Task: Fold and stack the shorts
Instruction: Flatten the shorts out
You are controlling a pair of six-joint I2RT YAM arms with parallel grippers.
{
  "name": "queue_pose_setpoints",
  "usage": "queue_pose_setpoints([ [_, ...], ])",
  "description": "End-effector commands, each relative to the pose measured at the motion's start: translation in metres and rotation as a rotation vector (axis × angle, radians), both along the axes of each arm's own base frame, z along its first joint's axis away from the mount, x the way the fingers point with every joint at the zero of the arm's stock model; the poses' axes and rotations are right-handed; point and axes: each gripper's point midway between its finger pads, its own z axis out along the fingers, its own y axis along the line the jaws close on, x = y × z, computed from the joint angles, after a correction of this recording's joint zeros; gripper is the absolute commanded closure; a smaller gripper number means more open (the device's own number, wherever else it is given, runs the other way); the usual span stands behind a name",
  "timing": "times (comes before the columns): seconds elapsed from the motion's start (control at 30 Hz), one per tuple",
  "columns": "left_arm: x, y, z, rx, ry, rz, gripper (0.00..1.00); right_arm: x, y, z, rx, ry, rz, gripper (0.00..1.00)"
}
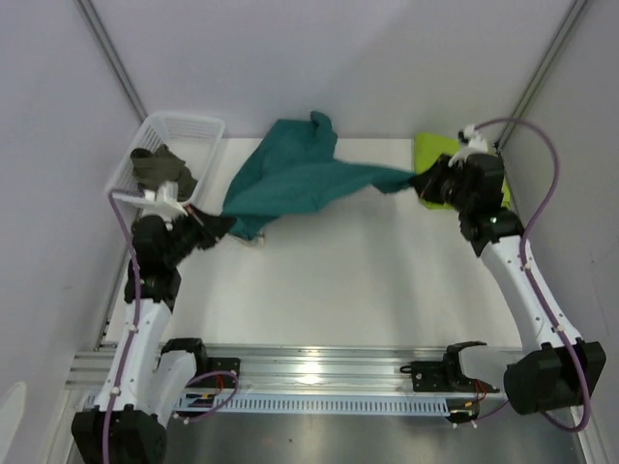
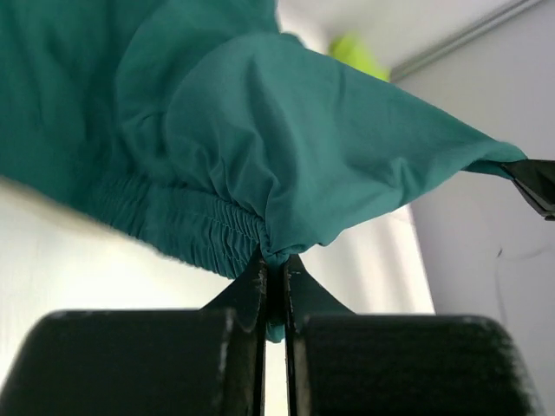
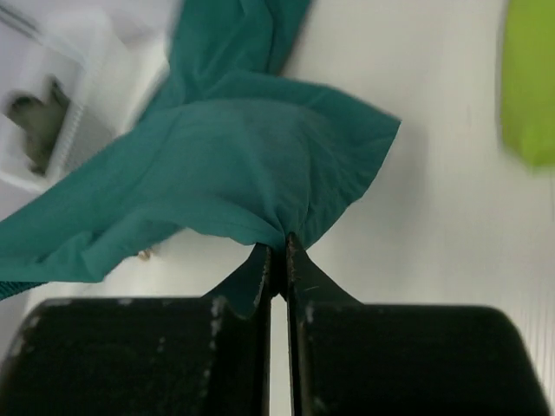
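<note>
The teal shorts (image 1: 290, 179) stretch left-to-right between the arms; the left end effector (image 1: 221, 226) and the right end effector (image 1: 421, 183) each pinch one end.

Teal shorts (image 1: 290, 179); lime-green shorts (image 1: 435, 155); olive shorts (image 1: 160, 169).

1. The basket (image 1: 184, 118) sits at the far-left corner of the table (image 1: 338, 280), with the basket shorts (image 1: 160, 169) inside.
2. The held shorts (image 1: 290, 179) span from the left gripper (image 1: 224, 227) to the right gripper (image 1: 418, 182).
3. The corner shorts (image 1: 433, 147) lie far right, behind the right gripper.
</note>
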Motion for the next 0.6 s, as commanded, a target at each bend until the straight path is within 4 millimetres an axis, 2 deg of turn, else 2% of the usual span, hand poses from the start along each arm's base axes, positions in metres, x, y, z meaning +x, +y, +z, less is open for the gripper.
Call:
queue_pose_setpoints([
  [0.0, -0.042, -0.015, -0.051, -0.045, 0.078, -0.062, 1.00, -0.041, -0.005, -0.045, 0.004, 0.087, -0.021, 1.00],
  [0.03, -0.054, -0.018, -0.074, -0.052, 0.121, -0.073, 0.99, -0.051, -0.008, -0.052, -0.010, 0.105, -0.036, 1.00],
  [0.07, -0.073, -0.022, -0.086, -0.057, 0.124, -0.089, 0.99, -0.059, -0.016, -0.057, -0.024, 0.116, -0.069, 1.00],
  [0.1, -0.082, -0.023, -0.090, -0.058, 0.124, -0.093, 0.99, -0.069, -0.024, -0.065, -0.039, 0.140, -0.089, 1.00],
  [0.13, -0.092, -0.024, -0.103, -0.059, 0.141, -0.099, 0.99, -0.082, -0.033, -0.066, -0.049, 0.125, -0.117, 1.00],
  [0.17, -0.105, -0.032, -0.103, -0.090, 0.123, -0.127, 0.98, -0.088, -0.046, -0.069, -0.073, 0.129, -0.176, 1.00],
  [0.2, -0.111, -0.039, -0.099, -0.096, 0.083, -0.163, 0.99, -0.096, -0.053, -0.076, -0.109, 0.144, -0.191, 1.00],
  [0.23, -0.120, -0.048, -0.099, -0.098, 0.079, -0.203, 0.99, -0.105, -0.058, -0.074, -0.120, 0.126, -0.202, 1.00],
  [0.27, -0.123, -0.049, -0.102, -0.108, 0.100, -0.191, 0.99, -0.107, -0.070, -0.074, -0.147, 0.124, -0.257, 1.00],
  [0.33, -0.134, -0.059, -0.109, -0.119, 0.145, -0.233, 0.99, -0.113, -0.078, -0.077, -0.175, 0.136, -0.285, 1.00],
  [0.43, -0.149, -0.072, -0.124, -0.119, 0.248, -0.303, 1.00, -0.121, -0.091, -0.071, -0.190, 0.128, -0.351, 1.00],
  [0.47, -0.153, -0.075, -0.123, -0.113, 0.257, -0.317, 0.99, -0.125, -0.099, -0.064, -0.191, 0.106, -0.391, 1.00],
  [0.57, -0.160, -0.079, -0.124, -0.089, 0.283, -0.339, 1.00, -0.133, -0.104, -0.056, -0.191, 0.076, -0.411, 1.00],
])
